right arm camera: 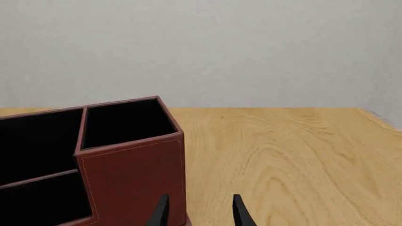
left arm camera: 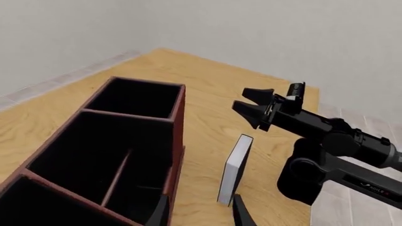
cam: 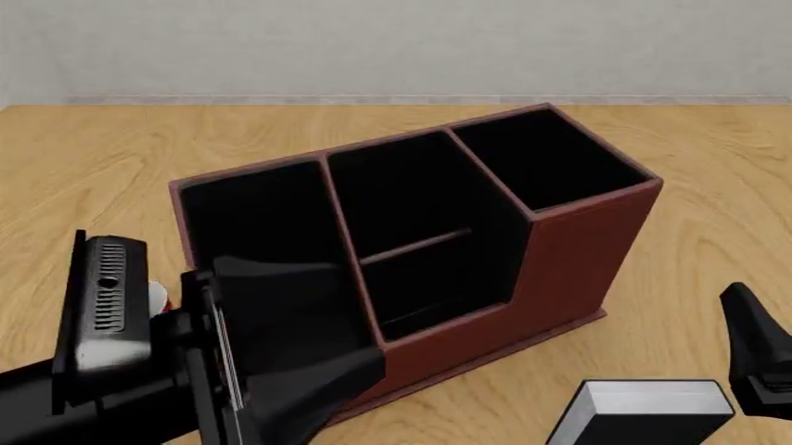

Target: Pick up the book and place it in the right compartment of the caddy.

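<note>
Right tool [left arm camera: 256,109] open nr book [left arm camera: 234,169]; arm label "AGILEX" partly legible.

The caddy [left arm camera: 100,150] filled the nine o'clock half of the view, its black sections open upward, the right compartment [left arm camera: 135,98] farthest off. At five o'clock the book [left arm camera: 234,169] stood upright on the wooden table [left arm camera: 213,80], white page edges showing, just beside the caddy but apart. The right gripper [left arm camera: 248,104] hung above the book at three o'clock, fingers apart.
</note>
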Robot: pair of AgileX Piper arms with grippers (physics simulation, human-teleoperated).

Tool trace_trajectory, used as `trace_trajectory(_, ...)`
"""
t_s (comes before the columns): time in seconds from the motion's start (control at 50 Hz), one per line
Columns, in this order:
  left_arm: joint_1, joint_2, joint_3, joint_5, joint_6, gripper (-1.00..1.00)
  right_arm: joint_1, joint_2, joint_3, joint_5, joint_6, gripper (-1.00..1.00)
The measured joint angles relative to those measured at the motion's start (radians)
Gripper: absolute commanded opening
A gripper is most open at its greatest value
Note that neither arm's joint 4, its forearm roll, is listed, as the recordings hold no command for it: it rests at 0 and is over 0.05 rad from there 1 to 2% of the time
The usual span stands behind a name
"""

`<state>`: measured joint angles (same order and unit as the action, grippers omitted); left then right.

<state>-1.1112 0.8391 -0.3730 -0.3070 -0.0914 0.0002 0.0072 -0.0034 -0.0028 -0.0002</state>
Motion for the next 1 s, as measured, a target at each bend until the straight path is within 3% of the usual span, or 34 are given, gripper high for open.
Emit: trace_trajectory(1.0,-0.083,0.318,-0.148,-0.108,0.006,1.00,0.000,0.000,0.000,0.000,0.000,1.00)
